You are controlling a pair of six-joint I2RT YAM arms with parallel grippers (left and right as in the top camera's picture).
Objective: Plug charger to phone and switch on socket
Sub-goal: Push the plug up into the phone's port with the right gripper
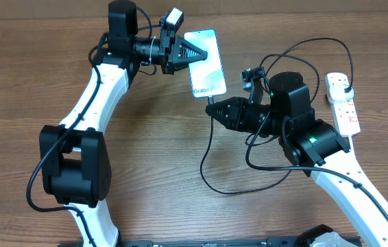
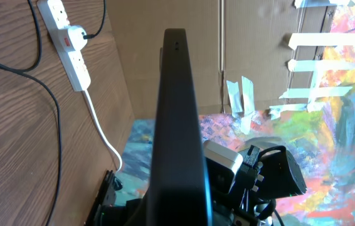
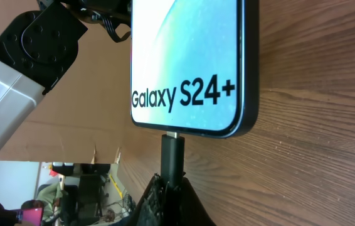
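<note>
Overhead: left gripper [image 1: 194,53] clamps phone [image 1: 206,65]; socket [image 1: 343,103] well apart from phone.
Right wrist: right gripper [image 3: 170,191] pinches charger [image 3: 172,150], tip touching phone's port.

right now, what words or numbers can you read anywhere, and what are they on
"Galaxy S24+": on the lit screen of the phone, at the end where the charger plug meets it.
Red markings on the power strip: too small to read.
Nothing else legible.

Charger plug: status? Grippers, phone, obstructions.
Left gripper shut on phone. Right gripper shut on charger plug, tip at phone port, metal sliver showing. Socket untouched. Nothing between.
</note>
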